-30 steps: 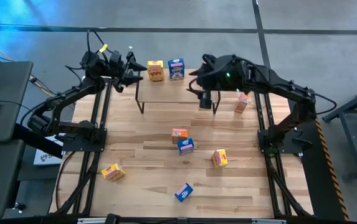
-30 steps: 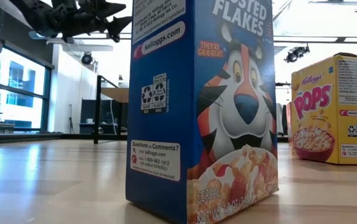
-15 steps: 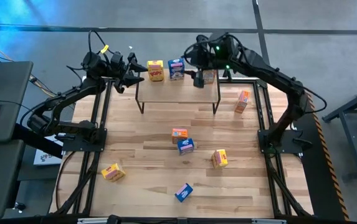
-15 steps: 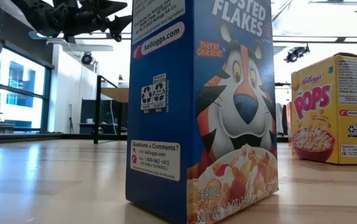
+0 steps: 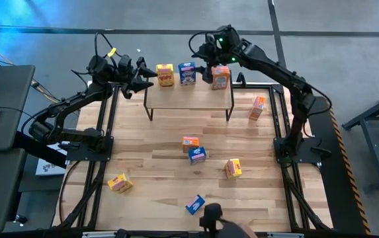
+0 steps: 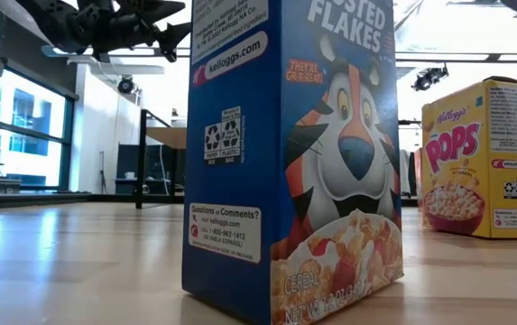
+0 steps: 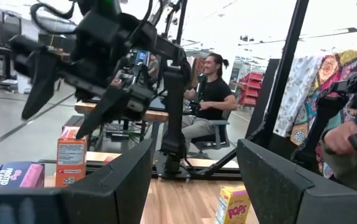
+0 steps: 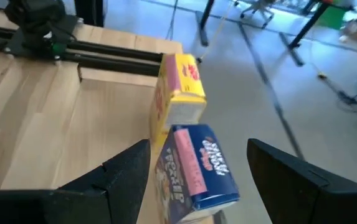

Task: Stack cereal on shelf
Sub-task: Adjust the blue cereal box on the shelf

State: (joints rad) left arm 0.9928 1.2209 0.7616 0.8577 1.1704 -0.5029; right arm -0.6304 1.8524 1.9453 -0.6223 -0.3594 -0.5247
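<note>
Fingers of the right gripper (image 5: 208,66) stand apart with nothing between them; the right wrist view shows both dark fingers (image 8: 122,177) spread with open space between, looking down on the blue box (image 5: 187,73) and the yellow box (image 5: 165,75) beyond it. This gripper hangs over the far edge of the shelf (image 5: 188,96), between the blue box and the orange box (image 5: 220,77), which stands free at the shelf's right end. All three boxes line the shelf's far edge.

Left gripper (image 5: 141,80) waits just off the shelf's left end, its fingers (image 7: 119,186) parted and empty in the left wrist view.

Six more boxes lie on the bench (image 5: 149,165) off the shelf: an orange one (image 5: 257,108) beside the shelf's right end, and orange (image 5: 190,141), blue (image 5: 197,155), yellow (image 5: 233,168), yellow (image 5: 119,182) and blue (image 5: 194,203) ones in front of the shelf.

Only the left wrist view shows a seated person (image 7: 208,102) beyond the bench and a hand (image 7: 351,137) at its edge. The low view is mostly filled by a blue Frosted Flakes box (image 6: 294,158), with a yellow Pops box (image 6: 479,158) behind.
</note>
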